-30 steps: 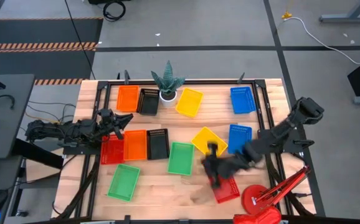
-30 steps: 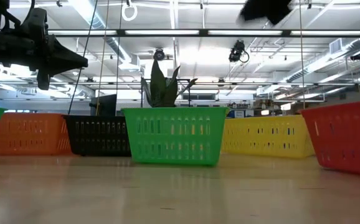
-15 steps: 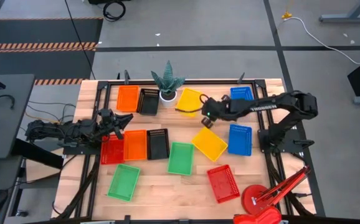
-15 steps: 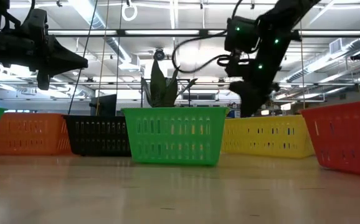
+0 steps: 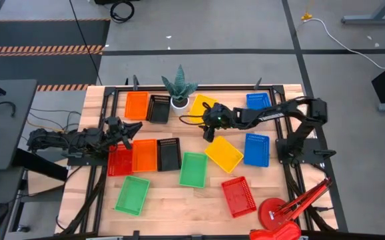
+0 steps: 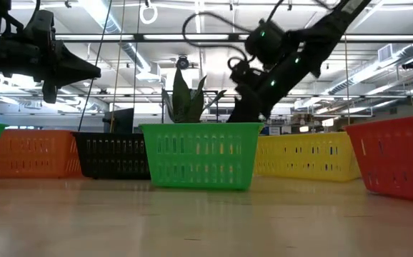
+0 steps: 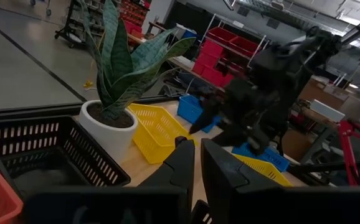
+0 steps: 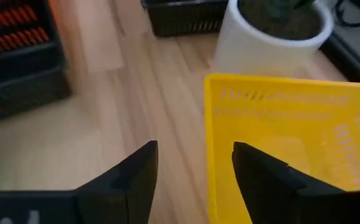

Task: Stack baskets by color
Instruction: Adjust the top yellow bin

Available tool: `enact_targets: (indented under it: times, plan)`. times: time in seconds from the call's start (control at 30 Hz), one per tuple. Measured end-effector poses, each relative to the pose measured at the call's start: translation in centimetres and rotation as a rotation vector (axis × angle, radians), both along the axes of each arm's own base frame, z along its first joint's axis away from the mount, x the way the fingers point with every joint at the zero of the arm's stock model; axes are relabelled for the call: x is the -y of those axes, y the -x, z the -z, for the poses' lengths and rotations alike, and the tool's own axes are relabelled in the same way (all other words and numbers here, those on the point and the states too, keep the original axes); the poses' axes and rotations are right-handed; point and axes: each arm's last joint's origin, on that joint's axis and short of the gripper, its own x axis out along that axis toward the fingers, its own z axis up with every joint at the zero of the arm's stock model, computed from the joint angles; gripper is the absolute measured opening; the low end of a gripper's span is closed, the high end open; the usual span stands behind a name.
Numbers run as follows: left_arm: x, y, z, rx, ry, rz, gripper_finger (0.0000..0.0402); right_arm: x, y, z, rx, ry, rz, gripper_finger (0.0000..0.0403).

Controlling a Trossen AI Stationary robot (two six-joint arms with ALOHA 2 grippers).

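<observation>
High view: twelve baskets lie singly on the table, none stacked. Upper row: orange basket, black basket, yellow basket, blue basket. Middle row: red, orange, black, green, a second yellow basket, blue. Lower: green, red. White-potted plant stands between the upper black and yellow baskets. Red lamp at lower right. Right gripper is at centre frame, at the lower edge of the upper yellow basket. Left gripper is at left, over the gap above the red and orange middle baskets.

Low view: right gripper hangs above the green basket, nothing in it.

Left wrist view: left fingers nearly closed, narrow gap, empty; plant and yellow basket ahead.

Right wrist view: right fingers half open, empty, straddling the yellow basket's corner.
</observation>
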Motion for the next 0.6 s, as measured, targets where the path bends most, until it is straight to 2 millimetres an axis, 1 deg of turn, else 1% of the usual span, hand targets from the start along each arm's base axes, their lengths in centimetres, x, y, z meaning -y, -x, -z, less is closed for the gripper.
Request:
enact_targets:
  times: [0.1,0.2,0.3,0.43,0.5,0.53,0.6]
  plan:
    - [0.0,0.0,0.0,0.0,0.0,0.0,0.0038,0.8,-0.4,0.8,-0.029,0.003,0.006,0.0204]
    - [0.0,0.0,0.0,0.0,0.0,0.0,0.0037,1.1,-0.8,1.7,-0.072,0.031,-0.03,0.0182]
    - [0.0,0.0,0.0,0.001,0.0,0.001,0.0033,1.2,-1.0,2.6,-0.119,0.056,-0.079,0.0146]
    - [0.0,0.0,0.0,0.001,0.001,0.0,0.003,1.2,-0.8,3.4,-0.184,0.086,-0.13,0.0077]
    - [0.0,0.0,0.0,0.001,0.001,0.0,0.0031,0.8,-0.5,3.2,-0.219,0.084,-0.141,0.0033]
    - [0.0,0.0,0.0,0.001,0.001,0.0,0.0032,0.7,-0.3,2.8,-0.225,0.083,-0.143,0.0017]
    - [0.0,0.0,0.0,0.001,0.001,0.0,0.0035,0.5,0.2,2.0,-0.249,0.083,-0.155,0.0011]
